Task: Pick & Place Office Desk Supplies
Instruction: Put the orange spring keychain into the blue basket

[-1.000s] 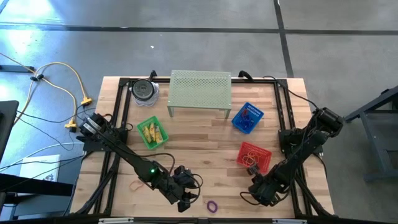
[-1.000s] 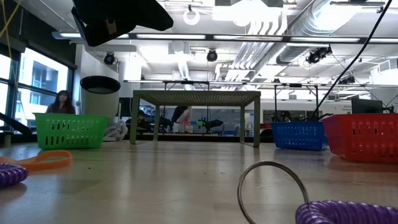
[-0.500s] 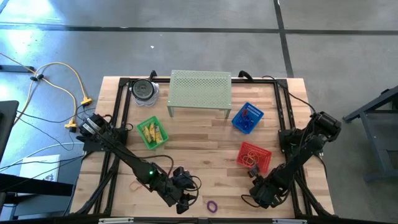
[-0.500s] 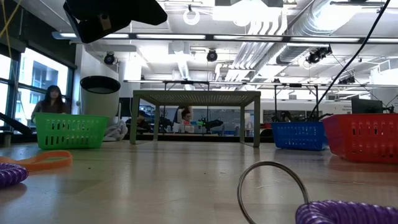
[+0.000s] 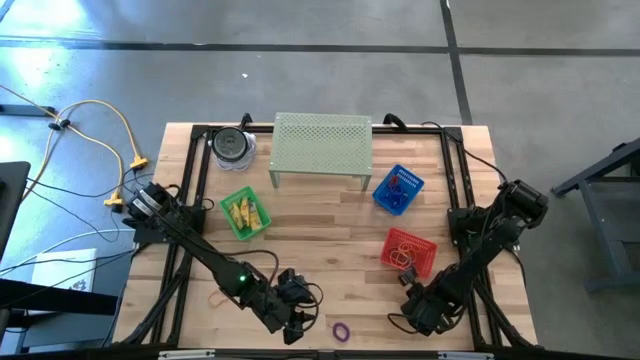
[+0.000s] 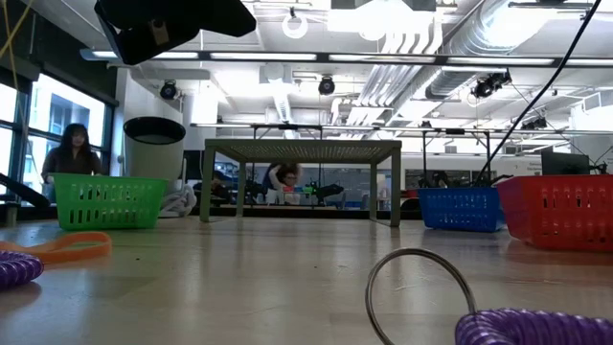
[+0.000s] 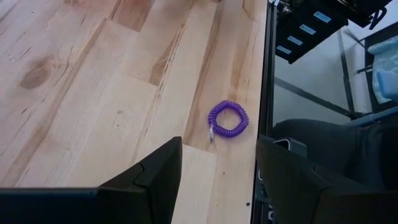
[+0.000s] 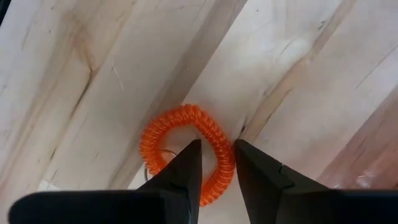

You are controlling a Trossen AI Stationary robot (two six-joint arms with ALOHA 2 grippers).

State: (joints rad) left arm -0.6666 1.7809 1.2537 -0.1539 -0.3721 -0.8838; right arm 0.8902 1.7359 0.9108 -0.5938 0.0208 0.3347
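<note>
Right gripper (image 8: 214, 171): I see its two dark fingers (image 8: 180, 174) drawn close with a narrow gap, the near side of an orange coil band (image 8: 186, 149) lying between them on the bare wood. I cannot tell whether the tips press the coil or merely straddle it. In the high view this gripper (image 5: 420, 310) sits low at the table's front edge, just in front of the red basket (image 5: 408, 250).

Left gripper (image 7: 217, 180): I read its fingers as part open, nothing between them. A purple coil band (image 7: 227, 121) with a small metal ring lies on the wood ahead of it, near the black frame rail at the table edge. In the high view this gripper (image 5: 295, 325) is near the front edge, well to the left of the red basket, and the purple coil band (image 5: 342, 330) lies just beside it on the side toward that basket.

Other stock, placed from the red basket:
- Red basket: holds orange-tan and red loops.
- Blue basket (image 5: 398, 188): just behind it, holding blue loops.
- Green basket (image 5: 245, 214): well to its left, holding yellow oblong pieces.
- Pale green perforated stand (image 5: 321, 148): behind and to the left, at the back of the table.
- Dark-lidded jar (image 5: 232, 145): far left rear corner.
- A thin orange-tan loop (image 5: 218, 296): flat on the wood well to the left, beside the left arm.
</note>
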